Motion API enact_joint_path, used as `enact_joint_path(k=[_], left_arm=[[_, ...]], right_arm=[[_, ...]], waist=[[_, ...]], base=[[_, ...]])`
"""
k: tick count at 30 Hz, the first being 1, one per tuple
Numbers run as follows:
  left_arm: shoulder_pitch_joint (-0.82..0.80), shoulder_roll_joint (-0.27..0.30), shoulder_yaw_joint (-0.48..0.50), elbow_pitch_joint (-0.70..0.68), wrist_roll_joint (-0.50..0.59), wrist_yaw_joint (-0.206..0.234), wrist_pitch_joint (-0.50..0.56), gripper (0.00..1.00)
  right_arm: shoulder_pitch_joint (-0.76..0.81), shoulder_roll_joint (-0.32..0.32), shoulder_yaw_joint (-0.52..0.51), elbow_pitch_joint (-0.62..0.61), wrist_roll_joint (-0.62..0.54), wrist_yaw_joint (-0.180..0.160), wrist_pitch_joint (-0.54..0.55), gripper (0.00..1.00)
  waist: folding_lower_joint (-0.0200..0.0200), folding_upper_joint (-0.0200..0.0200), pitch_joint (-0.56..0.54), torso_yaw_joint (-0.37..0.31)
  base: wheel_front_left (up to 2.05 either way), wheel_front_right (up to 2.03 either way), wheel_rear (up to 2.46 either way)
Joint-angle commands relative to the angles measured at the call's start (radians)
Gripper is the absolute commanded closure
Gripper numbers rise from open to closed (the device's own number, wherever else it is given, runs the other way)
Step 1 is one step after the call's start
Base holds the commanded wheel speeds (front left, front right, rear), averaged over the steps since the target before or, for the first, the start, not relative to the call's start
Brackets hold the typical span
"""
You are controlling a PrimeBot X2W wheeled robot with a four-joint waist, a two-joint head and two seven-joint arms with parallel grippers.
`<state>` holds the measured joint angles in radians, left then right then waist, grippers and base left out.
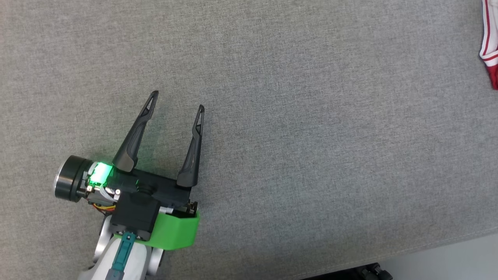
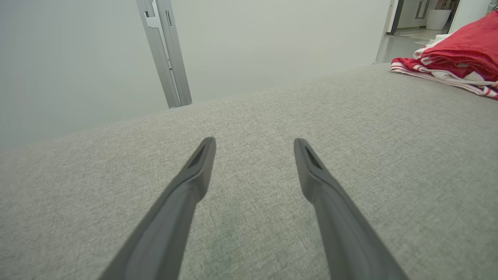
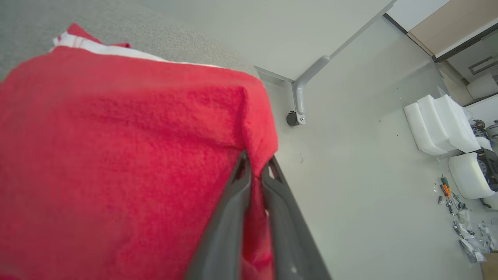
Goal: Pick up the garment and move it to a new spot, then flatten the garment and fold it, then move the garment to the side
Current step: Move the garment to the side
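The garment (image 1: 491, 42) is red with white stripes and lies bunched at the far right edge of the grey fabric-covered table (image 1: 311, 116). In the left wrist view the garment (image 2: 459, 54) is a heap at the upper right, well away from my left gripper (image 2: 253, 140). My left gripper (image 1: 178, 100) stands open low over the bare table at the lower left, with nothing between its fingers. In the right wrist view my right gripper (image 3: 257, 157) has its fingers pinched close on a fold at the edge of the red garment (image 3: 116, 155).
The table's front edge runs along the lower right, with pale floor (image 1: 447, 260) beyond it. Beside the garment a grey table leg with a caster (image 3: 297, 109) stands on the floor. White foam blocks (image 3: 439, 120) and small tools (image 3: 447, 190) lie farther off.
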<state>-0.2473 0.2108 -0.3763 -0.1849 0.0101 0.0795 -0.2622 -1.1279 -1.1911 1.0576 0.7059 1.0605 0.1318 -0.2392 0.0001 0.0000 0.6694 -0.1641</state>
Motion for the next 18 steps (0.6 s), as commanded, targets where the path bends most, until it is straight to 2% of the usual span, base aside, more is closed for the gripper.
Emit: enact_joint_path(k=[1, 6, 7, 8, 13, 15, 18], left_arm=[[-0.019, 0.006, -0.001, 0.001, -0.005, 0.003, -0.003, 0.0], [-0.016, 0.001, -0.006, 0.008, -0.012, 0.008, -0.003, 0.0], [-0.004, -0.006, -0.006, 0.012, -0.019, 0.012, -0.003, 0.0], [-0.001, -0.008, -0.006, 0.013, -0.021, 0.013, -0.003, 0.0], [0.027, -0.03, 0.0, 0.029, -0.042, 0.019, -0.003, 0.0], [0.052, -0.05, 0.006, 0.045, -0.049, 0.019, -0.003, 0.0], [0.077, -0.071, 0.017, 0.056, -0.063, 0.018, -0.003, 0.0]], right_arm=[[-0.013, 0.013, 0.002, 0.03, -0.015, -0.002, -0.006, 0.0], [-0.026, 0.078, 0.003, 0.107, -0.053, -0.002, -0.019, 0.0], [-0.021, 0.133, 0.007, 0.106, -0.099, -0.002, -0.026, 0.0], [-0.024, 0.147, -0.005, 0.095, -0.111, -0.002, -0.027, 0.0], [0.075, 0.274, -0.184, -0.048, -0.202, -0.002, -0.025, 0.0], [0.214, 0.391, -0.341, -0.139, -0.293, -0.002, -0.025, 0.0], [0.338, 0.49, -0.447, -0.208, -0.356, -0.002, -0.025, 0.0]], waist=[[-0.0001, 0.0, -0.002, 0.003], [-0.0001, 0.0, -0.026, 0.012], [-0.0001, 0.0, -0.053, 0.016], [-0.0001, 0.0, -0.06, 0.016], [-0.0001, 0.0, -0.133, 0.023], [-0.0001, 0.0, -0.197, 0.035], [-0.0001, 0.0, -0.25, 0.052]], base=[[0.0, 0.0, 0.0], [0.0, 0.0, 0.0], [0.0, 0.0, 0.0], [0.0, 0.0, 0.0], [0.0, 0.0, 0.0], [0.0, 0.0, 0.0], [0.0, 0.0, 0.0]])
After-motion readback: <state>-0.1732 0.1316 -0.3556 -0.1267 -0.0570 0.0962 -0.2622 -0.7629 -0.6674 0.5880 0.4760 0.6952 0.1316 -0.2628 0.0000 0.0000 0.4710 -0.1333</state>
